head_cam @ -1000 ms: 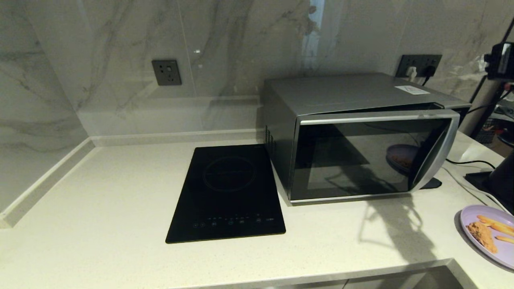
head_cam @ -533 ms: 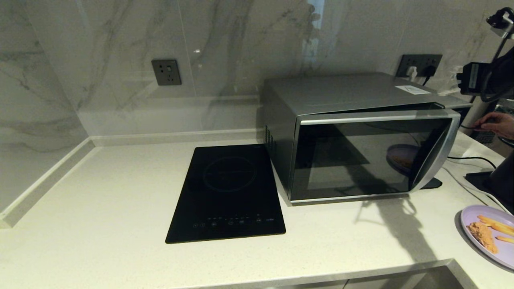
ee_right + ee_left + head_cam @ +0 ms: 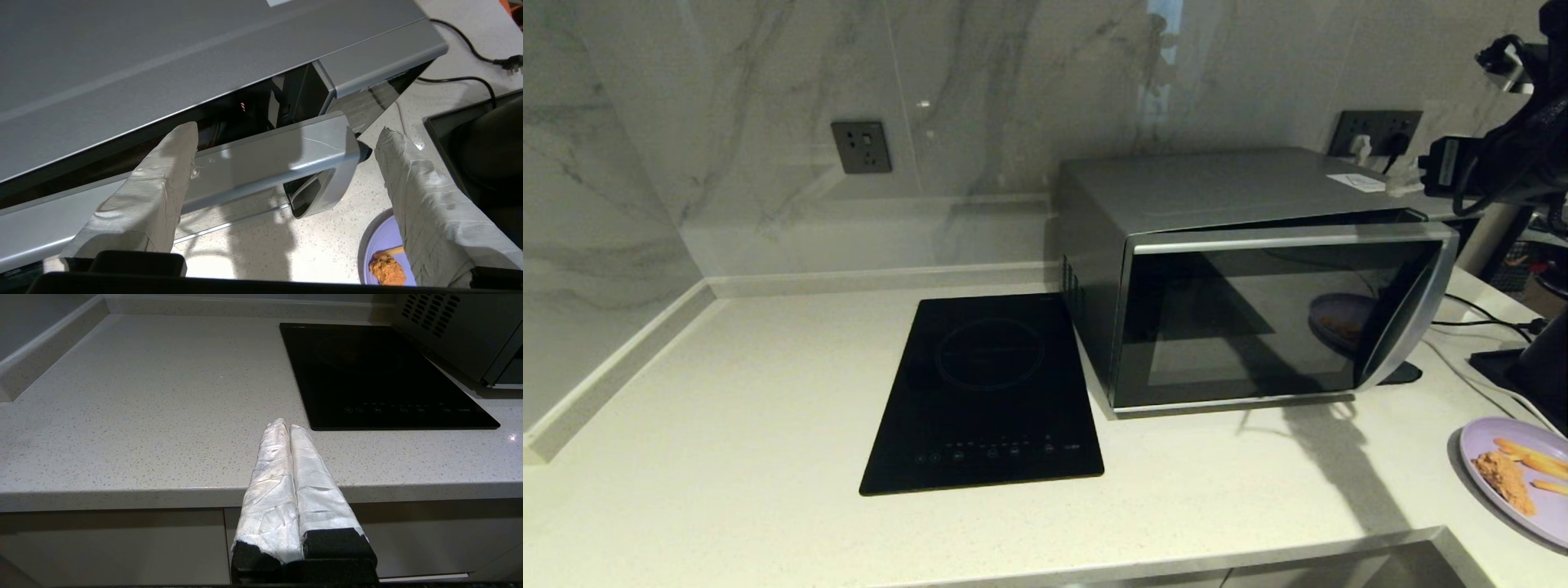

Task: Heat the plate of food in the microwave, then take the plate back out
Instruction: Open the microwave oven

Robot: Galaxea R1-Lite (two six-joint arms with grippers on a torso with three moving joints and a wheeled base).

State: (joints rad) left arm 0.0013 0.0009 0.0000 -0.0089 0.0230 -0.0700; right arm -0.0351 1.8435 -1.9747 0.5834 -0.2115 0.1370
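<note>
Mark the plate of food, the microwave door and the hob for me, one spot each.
plate of food (image 3: 1494, 445), head view, on the bare lavender rim.
microwave door (image 3: 1225, 318), head view, on the dark glass, door slightly ajar.
hob (image 3: 988, 392), head view, on the black glass surface.

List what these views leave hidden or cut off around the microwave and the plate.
- Microwave cavity: head view, hidden behind its dark, reflective, slightly ajar door.
- Plate of food: head view, cut off by the right edge; right wrist view, partly covered by a finger.
- Right gripper: open; whether it touches the door is unclear.
</note>
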